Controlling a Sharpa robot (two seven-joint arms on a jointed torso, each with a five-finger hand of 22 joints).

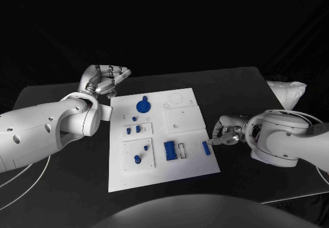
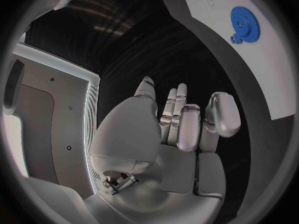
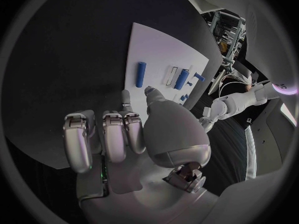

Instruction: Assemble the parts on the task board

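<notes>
The white task board (image 1: 192, 164) lies mid-table. On it are a blue gear (image 1: 142, 105), two small blue pieces (image 1: 133, 129), a blue block (image 1: 169, 150) beside a white slot, and a blue peg (image 1: 206, 148) lying near the right edge. My left hand (image 1: 106, 78) hovers off the board's far left corner, fingers curled in, holding nothing; in its wrist view the left hand (image 2: 181, 124) is short of the gear (image 2: 243, 20). My right hand (image 1: 226, 130) sits just off the board's right edge, fingers curled, nothing in them. The peg (image 3: 141, 74) lies apart from the right hand (image 3: 124, 134).
A lower-left panel of the board carries two more small blue pieces (image 1: 139, 156). A white crumpled bag (image 1: 288, 90) sits at the table's far right. A thin cable (image 1: 27, 175) runs across the table on the left.
</notes>
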